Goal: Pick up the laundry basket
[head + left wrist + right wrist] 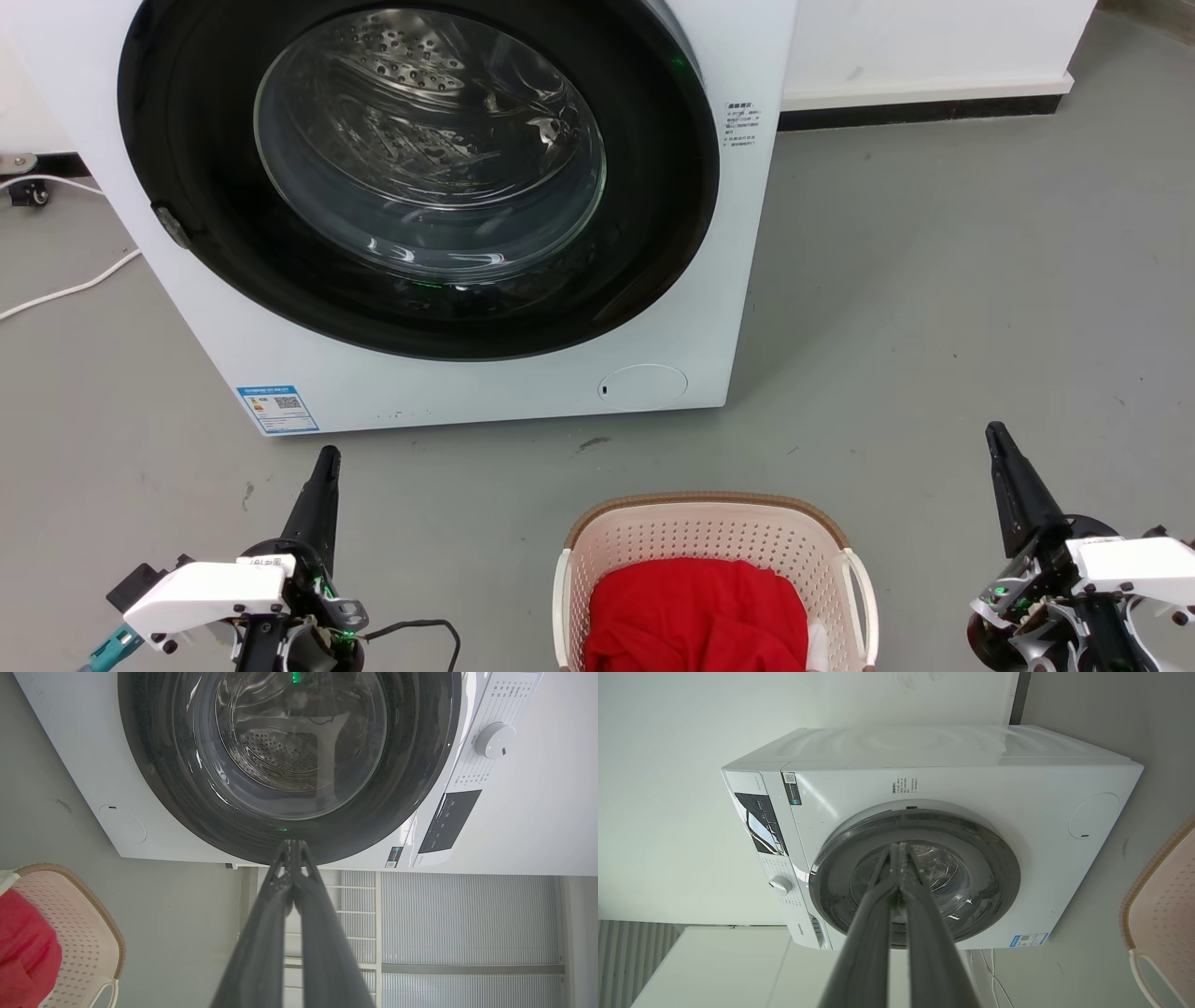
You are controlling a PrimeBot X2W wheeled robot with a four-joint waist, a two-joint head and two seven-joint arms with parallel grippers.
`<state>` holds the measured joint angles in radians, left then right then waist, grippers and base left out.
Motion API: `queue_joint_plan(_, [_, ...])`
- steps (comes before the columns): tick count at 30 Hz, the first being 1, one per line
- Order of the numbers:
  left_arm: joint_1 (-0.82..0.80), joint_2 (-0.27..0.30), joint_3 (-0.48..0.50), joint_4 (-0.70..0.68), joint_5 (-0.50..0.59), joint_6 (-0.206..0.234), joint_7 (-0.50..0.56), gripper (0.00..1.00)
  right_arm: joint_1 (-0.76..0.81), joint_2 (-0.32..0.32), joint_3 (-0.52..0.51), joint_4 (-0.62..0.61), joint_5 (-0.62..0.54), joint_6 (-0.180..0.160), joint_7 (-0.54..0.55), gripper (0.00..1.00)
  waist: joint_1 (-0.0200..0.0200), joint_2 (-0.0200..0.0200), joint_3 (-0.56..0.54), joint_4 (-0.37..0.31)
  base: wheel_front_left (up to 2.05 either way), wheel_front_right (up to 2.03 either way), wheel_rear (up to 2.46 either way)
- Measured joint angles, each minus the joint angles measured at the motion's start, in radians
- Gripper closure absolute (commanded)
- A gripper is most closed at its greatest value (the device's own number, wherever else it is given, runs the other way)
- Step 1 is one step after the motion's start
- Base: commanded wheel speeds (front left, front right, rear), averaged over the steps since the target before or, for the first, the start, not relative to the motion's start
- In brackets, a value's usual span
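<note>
The laundry basket (709,537), cream perforated plastic with a brown rim and white side handles, sits on the grey floor at the bottom centre of the head view, with red cloth (695,616) inside. Its corner also shows in the left wrist view (79,933) and the right wrist view (1162,905). My left gripper (327,459) is to the basket's left, fingers pressed together and empty (292,845). To the basket's right, my right gripper (997,435) is likewise shut on nothing (898,848). Both are clear of the basket.
A white front-loading washing machine (448,383) with its dark round door (420,168) closed stands just beyond the basket. A white cable (65,289) lies on the floor at left. Open grey floor (962,280) stretches to the right, up to a wall's baseboard.
</note>
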<state>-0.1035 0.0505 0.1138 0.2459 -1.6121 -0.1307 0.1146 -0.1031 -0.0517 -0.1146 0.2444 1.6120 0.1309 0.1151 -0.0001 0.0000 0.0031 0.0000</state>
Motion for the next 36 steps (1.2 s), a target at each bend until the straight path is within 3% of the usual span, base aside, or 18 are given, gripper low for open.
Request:
queue_joint_plan(25, [0.000,0.000,0.000,0.000,0.000,0.000,0.000,1.00,0.000,0.000,0.000,0.000,0.000,0.000,0.000,1.00,0.0001,0.0000,0.000,0.000,0.00,0.00,0.00])
queue_joint_plan(26, [0.002,0.000,-0.001,0.003,0.000,0.000,0.000,0.00,0.002,0.000,0.000,0.003,0.000,0.000,0.000,0.00,0.0001,0.0000,0.000,0.000,0.00,0.00,0.00])
queue_joint_plan(36, [0.039,-0.006,-0.006,0.018,0.034,0.000,-0.032,0.00,0.040,0.004,0.006,0.030,-0.044,0.000,-0.030,0.00,0.0001,0.0000,0.001,0.000,0.00,0.00,0.00])
